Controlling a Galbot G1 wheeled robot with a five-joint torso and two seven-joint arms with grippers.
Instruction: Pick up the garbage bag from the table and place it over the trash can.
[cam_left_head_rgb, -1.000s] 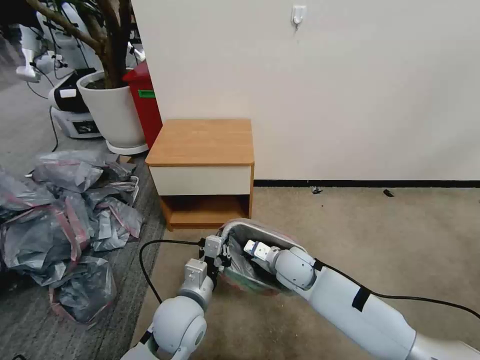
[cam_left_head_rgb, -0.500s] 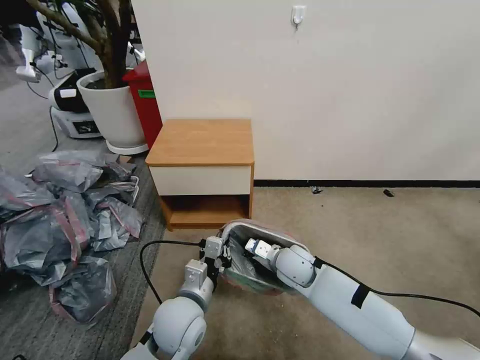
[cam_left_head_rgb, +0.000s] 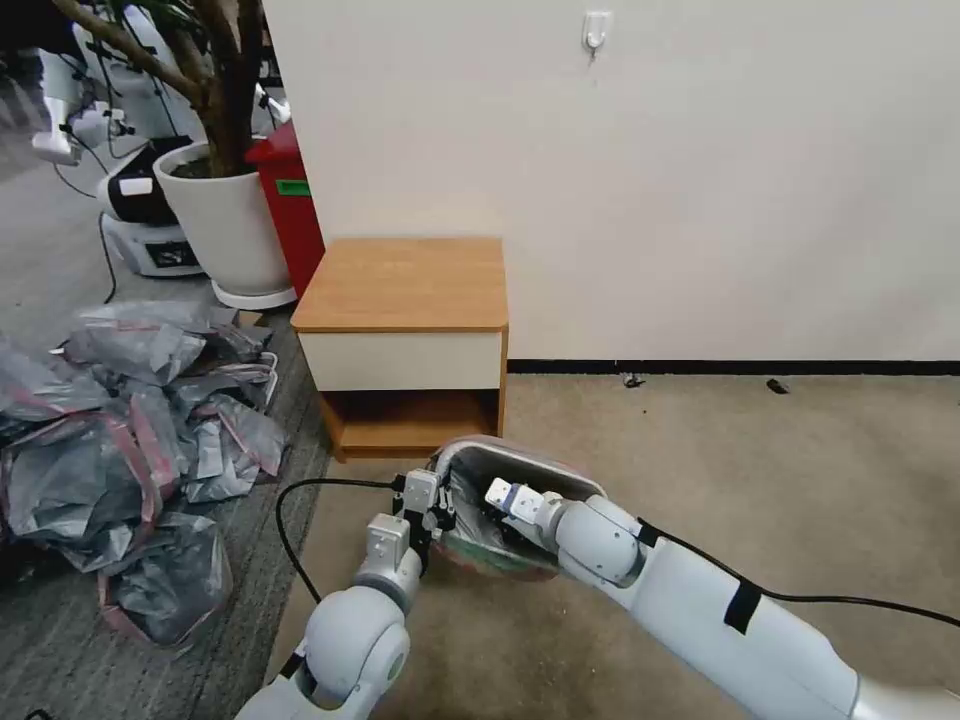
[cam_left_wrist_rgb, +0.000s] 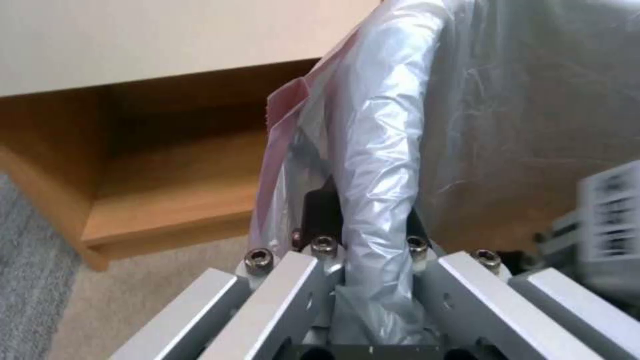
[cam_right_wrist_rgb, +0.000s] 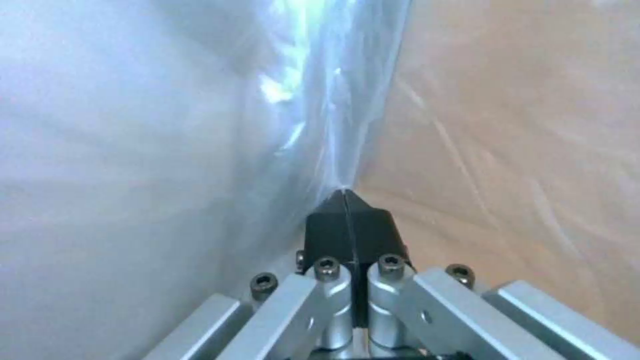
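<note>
While the garbage bag (cam_left_head_rgb: 495, 520) is already sitting over the trash can (cam_left_head_rgb: 520, 462) on the carpet just in front of the bench (cam_left_head_rgb: 405, 285), both arms are working at its mouth. In the left wrist view the left end effector (cam_left_wrist_rgb: 363, 235) is clamping a bunched fold of grey film, with the pink-red band hanging beside it. In the right wrist view the right end effector (cam_right_wrist_rgb: 347, 200) is reaching inside the bag with its black fingertips pressed together, and film seems to be running out from their tip, though whether any is actually caught there I cannot tell. The pickup looks done and the bench top is bare; what seems left is seating the rim fully around the can and letting go. Compared with a second ago, the left arm is sitting slightly further toward the robot's left and the bag mouth is looking a little more drawn open, while the heap of spare bags (cam_left_head_rgb: 120, 440) is lying unchanged
</note>
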